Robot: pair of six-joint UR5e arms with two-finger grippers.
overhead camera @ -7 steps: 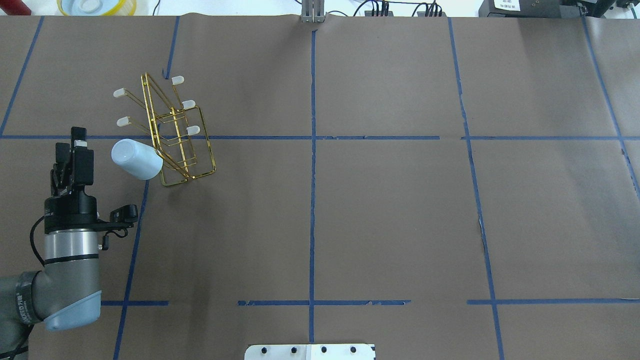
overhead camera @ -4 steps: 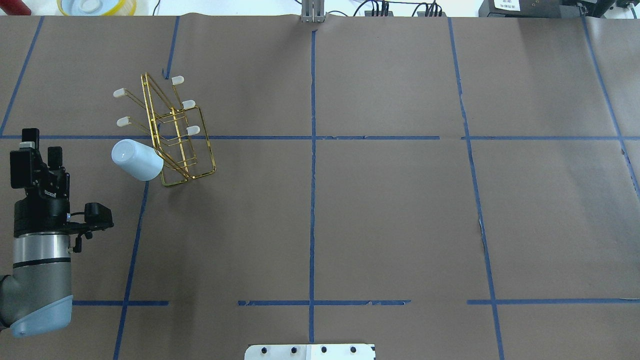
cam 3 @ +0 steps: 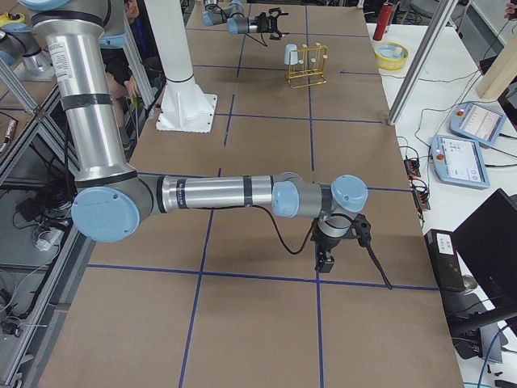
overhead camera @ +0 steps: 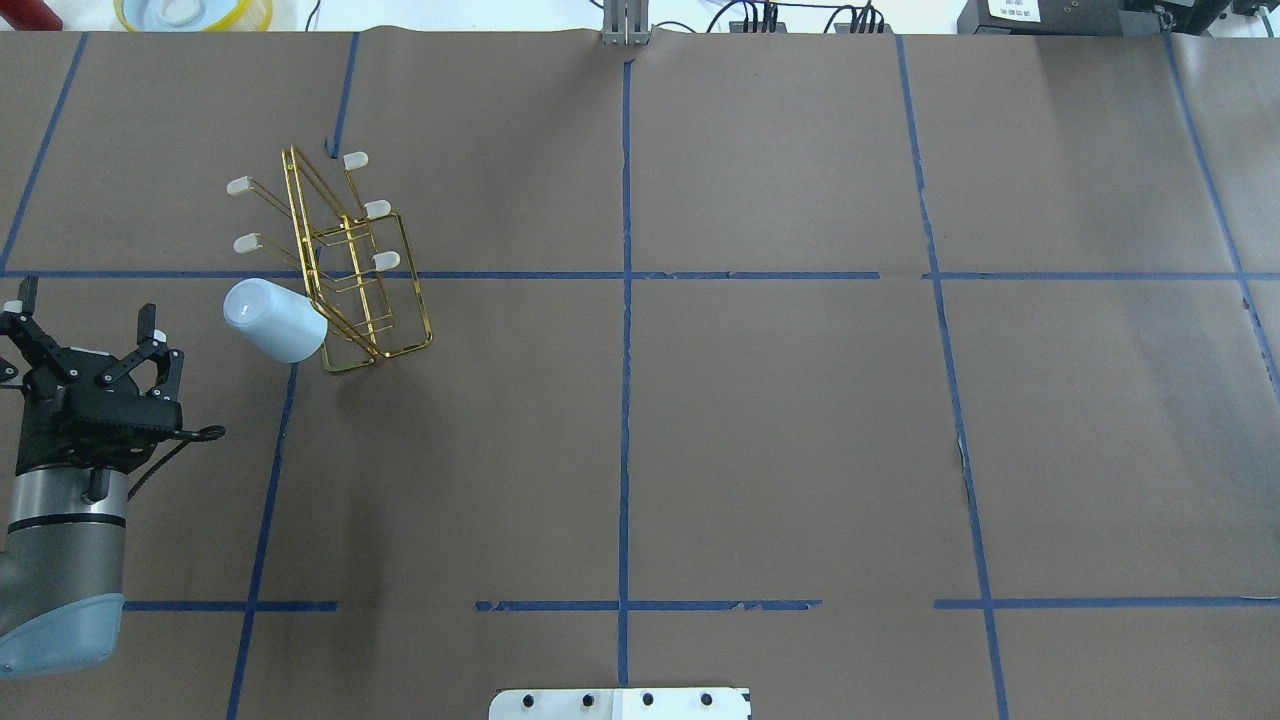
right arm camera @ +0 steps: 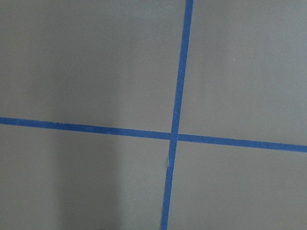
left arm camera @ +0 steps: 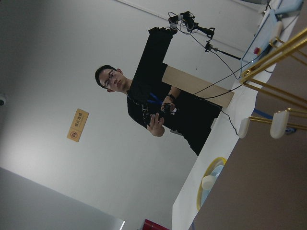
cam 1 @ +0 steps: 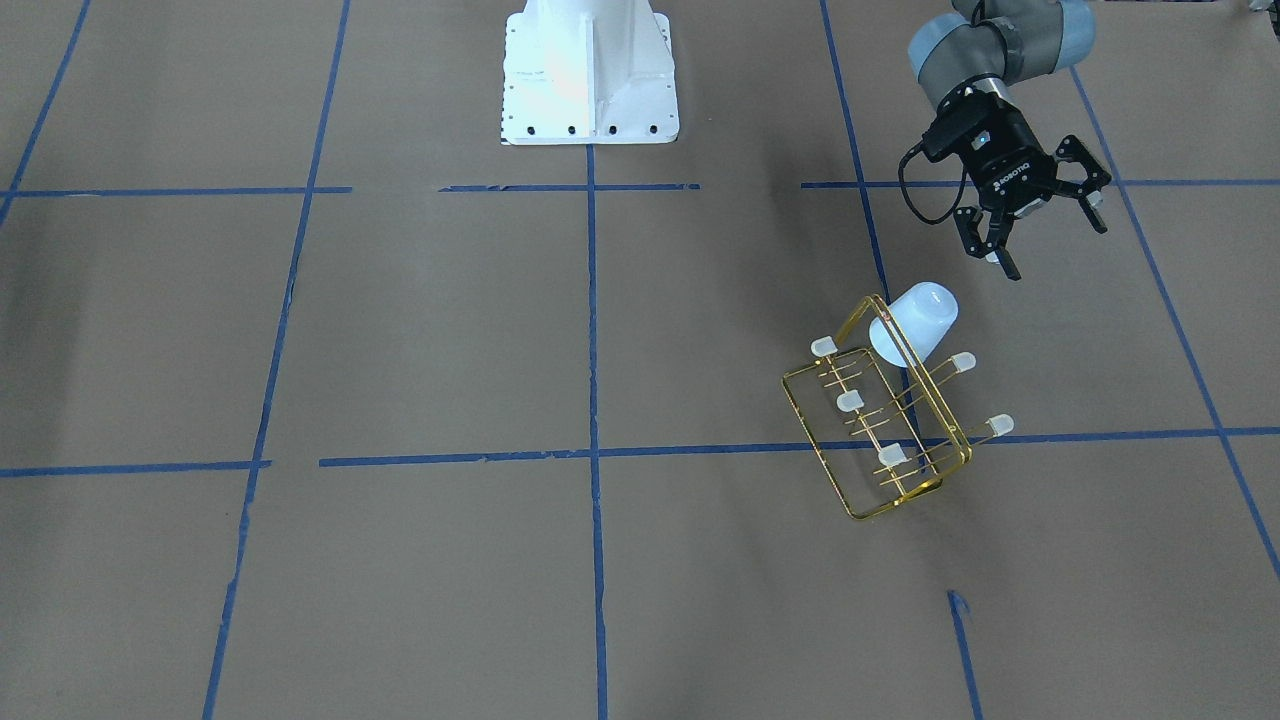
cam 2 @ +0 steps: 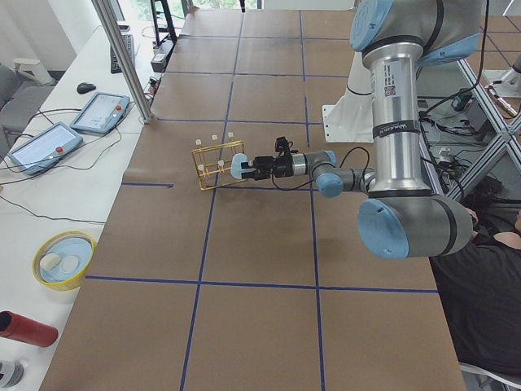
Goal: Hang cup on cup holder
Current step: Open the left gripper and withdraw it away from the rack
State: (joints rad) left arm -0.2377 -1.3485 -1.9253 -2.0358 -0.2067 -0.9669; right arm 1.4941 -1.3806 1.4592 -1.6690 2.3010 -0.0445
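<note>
The gold wire cup holder stands on the table's left half, with white-capped prongs sticking out on both sides. The pale blue-white cup sits tilted on the holder's near-left side, its mouth against the frame and its base pointing away. The prong under it is hidden. It also shows in the front view beside the holder. My left gripper is open and empty, left of the cup and apart from it, as the front view confirms. My right gripper shows only in the right side view, empty, so I cannot tell whether it is open.
A yellow bowl and a red object lie beyond the table's far left edge. The white robot base plate is at the near edge. Blue tape lines cross the brown table. The left wrist view shows a person standing beyond the table.
My left gripper has drawn back to the left, away from the cup, and its wrist has turned so the spread fingers now show. Cup and holder have not moved.
</note>
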